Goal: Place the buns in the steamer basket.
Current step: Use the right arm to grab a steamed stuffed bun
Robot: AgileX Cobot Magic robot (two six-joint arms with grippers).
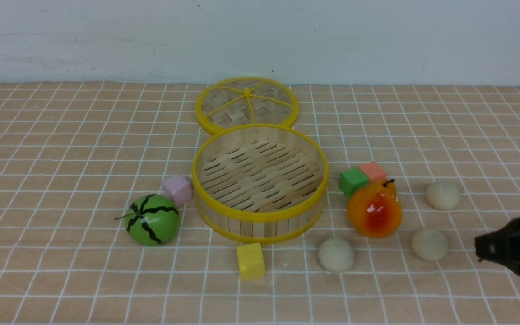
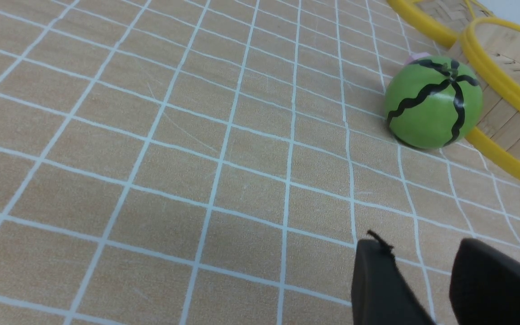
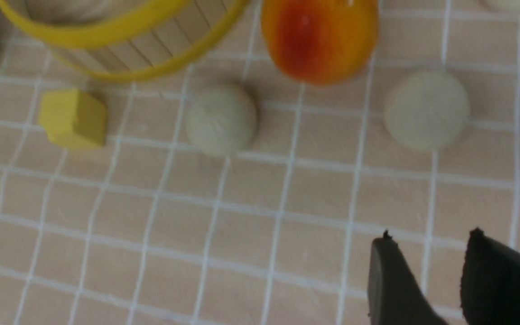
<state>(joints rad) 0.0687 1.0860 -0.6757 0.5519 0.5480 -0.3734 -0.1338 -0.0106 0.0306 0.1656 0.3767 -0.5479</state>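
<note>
"Where are the buns?"

"Look past the tips of the right gripper (image 3: 427, 266). One bun (image 3: 427, 110) sits just ahead of them, on the table (image 3: 242, 253). A second bun (image 3: 222, 120) is off to the side of the jaws, nearer the steamer basket (image 3: 169, 45). The third bun (image 1: 443, 195) is on the table too, farther ahead of the jaws."

"Is the gripper holding one?"

"No. Its jaws are apart, with nothing in between."

"And the left gripper (image 2: 409, 275)?"

"Its jaws are apart too, and they hold nothing. The green melon (image 2: 434, 103) is well ahead of them."

"Will a bun be heavy?"

"I think it will be light. It looks dull, not shiny, so it may not slip much. It could be a bit soft, but I can't tell by looking."

"Where should the jaws grab?"

"Around the fat middle, one finger on each side. If they pinch up high, the round top might pop out and roll. Squeeze gently, so it doesn't get squashed."
</note>
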